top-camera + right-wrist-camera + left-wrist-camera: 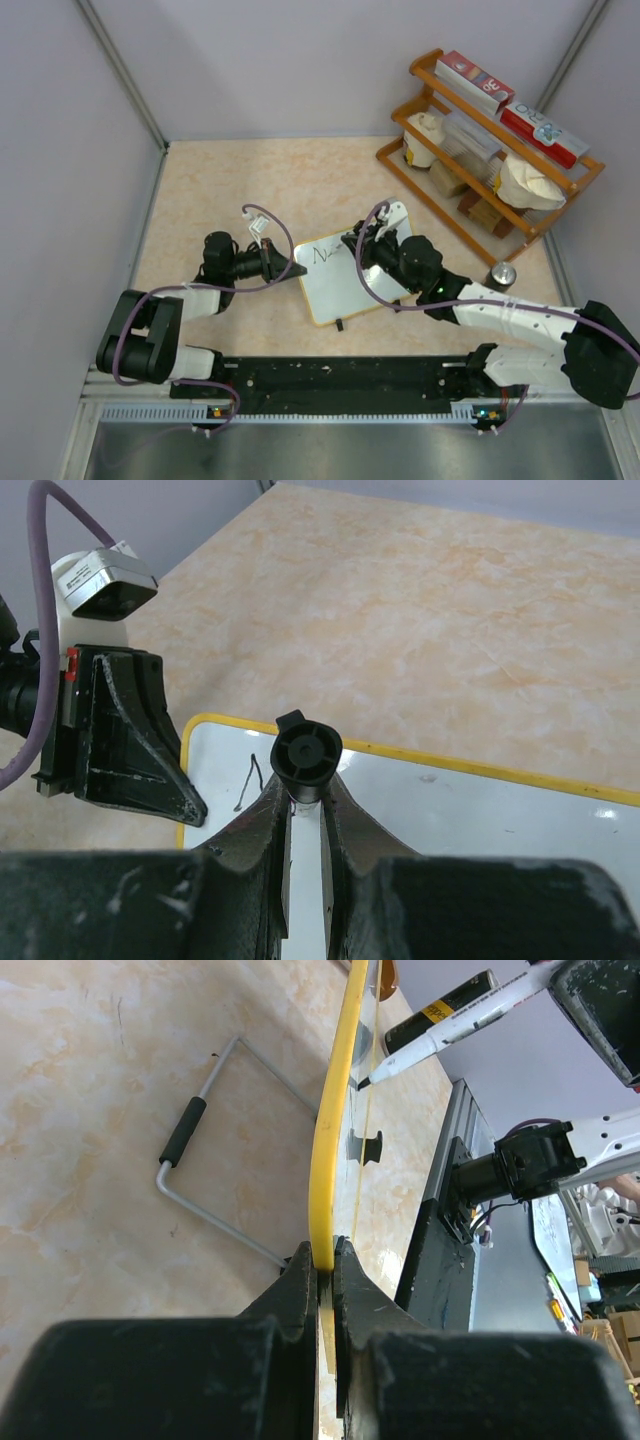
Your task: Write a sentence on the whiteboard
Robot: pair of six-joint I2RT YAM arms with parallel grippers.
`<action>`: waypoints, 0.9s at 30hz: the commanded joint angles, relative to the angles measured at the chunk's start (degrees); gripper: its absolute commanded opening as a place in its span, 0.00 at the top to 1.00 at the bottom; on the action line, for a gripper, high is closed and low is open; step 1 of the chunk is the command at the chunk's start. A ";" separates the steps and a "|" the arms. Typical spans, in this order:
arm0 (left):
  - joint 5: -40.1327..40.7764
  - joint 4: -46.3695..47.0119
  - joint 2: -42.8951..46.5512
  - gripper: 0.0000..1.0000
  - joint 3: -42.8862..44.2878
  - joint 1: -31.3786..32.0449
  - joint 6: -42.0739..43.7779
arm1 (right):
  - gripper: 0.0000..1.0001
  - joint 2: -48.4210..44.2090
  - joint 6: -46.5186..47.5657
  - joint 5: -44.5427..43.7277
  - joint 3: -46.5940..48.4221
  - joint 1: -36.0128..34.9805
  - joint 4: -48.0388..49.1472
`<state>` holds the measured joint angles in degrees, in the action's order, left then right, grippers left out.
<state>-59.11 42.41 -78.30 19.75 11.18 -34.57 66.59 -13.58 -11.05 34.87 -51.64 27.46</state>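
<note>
Tan table (200, 190) | your left gripper (322, 1260) pinches the whiteboard (345, 285) edge tight | your right gripper (305, 792) squeezes a marker (306, 755)

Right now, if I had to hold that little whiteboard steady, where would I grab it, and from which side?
I'd pinch the whiteboard by its thin left edge, coming from the left, as the left gripper does: it is slim enough, and its face is left free for the marker.
</note>
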 commanded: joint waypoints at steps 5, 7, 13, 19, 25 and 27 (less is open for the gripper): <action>-3.47 1.36 -0.36 1.00 -0.24 0.51 2.49 | 1.00 0.03 -0.04 0.32 0.81 2.07 0.31; -3.55 1.36 -0.36 1.00 -0.24 0.51 2.49 | 1.00 0.30 -0.21 1.55 0.99 2.07 0.31; -3.38 1.44 -0.45 1.00 -0.24 0.51 2.40 | 1.00 0.03 -1.53 2.00 0.37 2.07 1.01; -3.64 1.53 -0.54 1.00 -0.24 0.51 2.40 | 1.00 0.21 -2.76 3.40 0.72 2.07 1.28; -3.64 1.53 -0.45 1.00 -0.24 0.51 2.40 | 1.00 0.65 -3.20 4.11 0.64 2.07 1.54; -3.64 1.53 -0.45 1.00 -0.24 0.51 2.40 | 1.00 0.65 -3.29 4.72 0.46 2.07 1.37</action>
<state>-59.33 42.52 -78.30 19.75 11.18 -34.57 66.63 -16.23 -7.77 34.87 -50.33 27.57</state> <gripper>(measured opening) 0.038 0.105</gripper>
